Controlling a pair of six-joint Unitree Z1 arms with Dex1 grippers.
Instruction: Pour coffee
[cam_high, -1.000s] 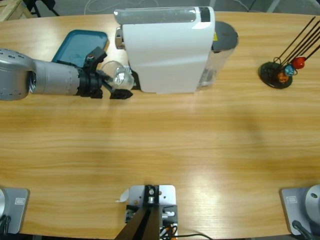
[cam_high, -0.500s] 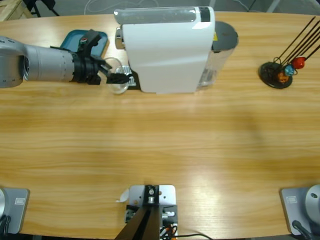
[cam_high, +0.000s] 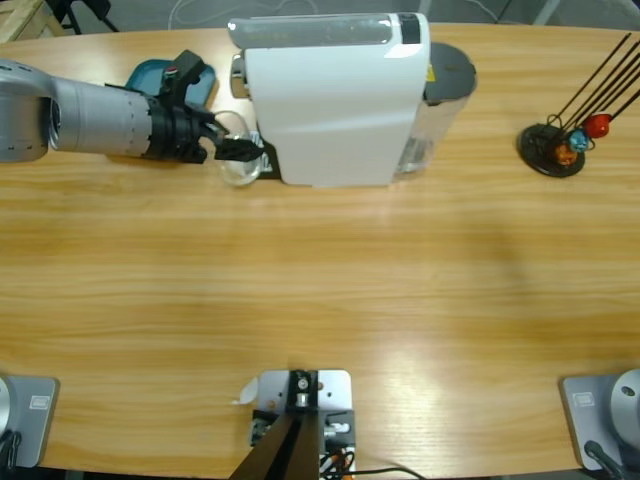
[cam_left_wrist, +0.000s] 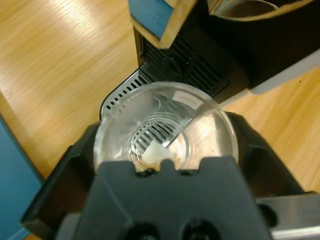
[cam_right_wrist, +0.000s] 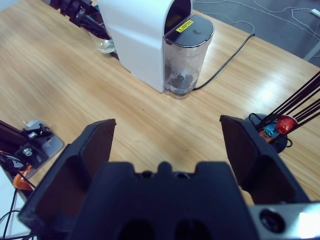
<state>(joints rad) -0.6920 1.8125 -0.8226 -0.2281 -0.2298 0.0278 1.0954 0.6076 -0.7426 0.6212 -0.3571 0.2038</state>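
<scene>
Left gripper (cam_left_wrist: 165, 150) open, rising from glass cup (cam_left_wrist: 165, 127); it stands on drip tray (cam_left_wrist: 125, 95) under spout, upright.

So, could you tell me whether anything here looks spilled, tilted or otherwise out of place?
Nothing stands out. The clear cup stands upright on the coffee machine's drip grille, and no spill shows on the table.
</scene>
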